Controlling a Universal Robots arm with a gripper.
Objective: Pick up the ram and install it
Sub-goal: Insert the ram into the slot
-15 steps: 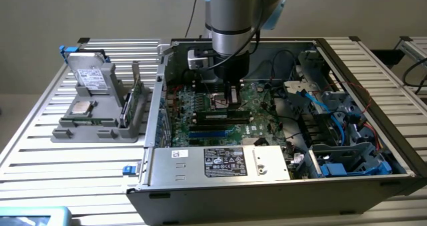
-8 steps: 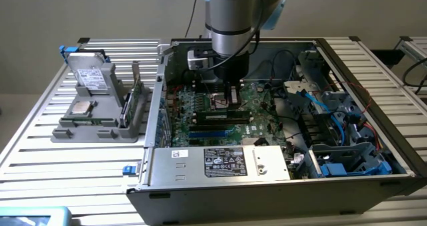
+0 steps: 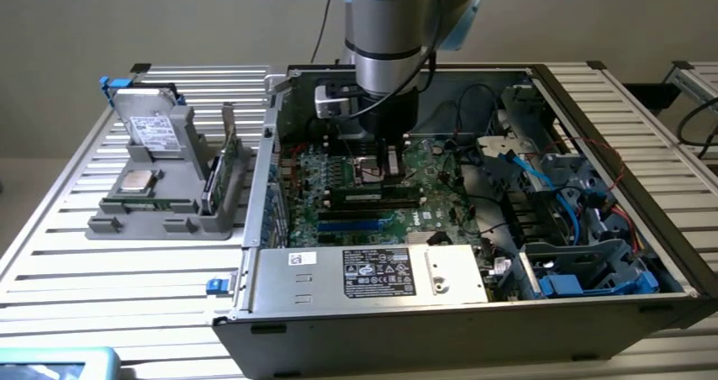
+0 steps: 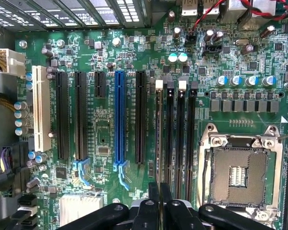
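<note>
My gripper (image 3: pixel 388 175) is down inside the open computer case (image 3: pixel 628 145), over the memory slots of the green motherboard (image 4: pixel 105 124). In the wrist view its two black fingers (image 4: pixel 154 196) stand pressed close together, with the gripper (image 4: pixel 160 191) in line with the memory slot nearest the long black expansion slot. The ram (image 4: pixel 159 143) shows edge-on as a thin dark strip running along that slot up to a white latch (image 4: pixel 158 85). The fingers are shut on its near end. Three more black memory slots (image 4: pixel 181 139) lie bare beside it.
An open CPU socket (image 4: pixel 240 177) lies beside the memory slots. Blue (image 4: pixel 119 115) and black expansion slots lie on the other side. A grey holder (image 3: pixel 157 203) at the exterior view's left carries a hard drive (image 3: pixel 151 128) and an upright green card (image 3: pixel 230 166). Cables (image 3: pixel 561 195) crowd the case's right.
</note>
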